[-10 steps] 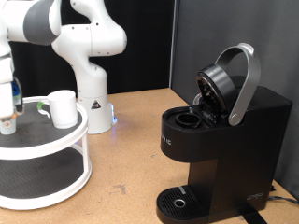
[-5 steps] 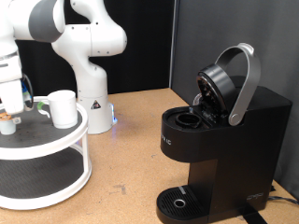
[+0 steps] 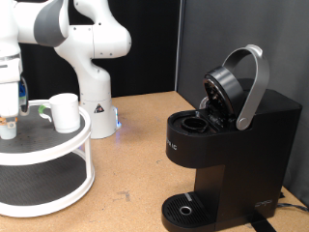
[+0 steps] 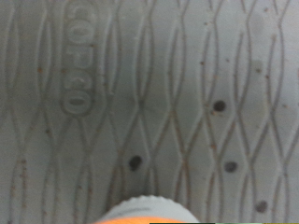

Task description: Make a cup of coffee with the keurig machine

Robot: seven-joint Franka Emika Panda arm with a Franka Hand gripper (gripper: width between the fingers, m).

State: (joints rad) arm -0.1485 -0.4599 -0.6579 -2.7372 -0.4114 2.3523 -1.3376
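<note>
The white mug [image 3: 65,111] stands upright on the top tier of a round white two-tier stand [image 3: 58,145] at the exterior view's left. The black keurig machine [image 3: 227,145] stands at the right with its silver-handled lid [image 3: 249,82] raised and the pod chamber [image 3: 196,123] open. My gripper [image 3: 9,116] hangs at the far left edge over the stand, just above a small white pod with a tan top [image 3: 8,128]. The wrist view shows the stand's patterned mat [image 4: 159,93] and the pod's top [image 4: 149,214] at the picture's edge; no fingers show there.
The arm's white base [image 3: 95,101] stands behind the stand. The keurig's round drip tray [image 3: 185,208] is at the machine's foot. Brown tabletop [image 3: 135,155] lies between the stand and the machine. A black curtain backs the scene.
My hand has shifted slightly sideways over the stand's left part and stays above the pod. The mug, the pod and the machine have not moved.
</note>
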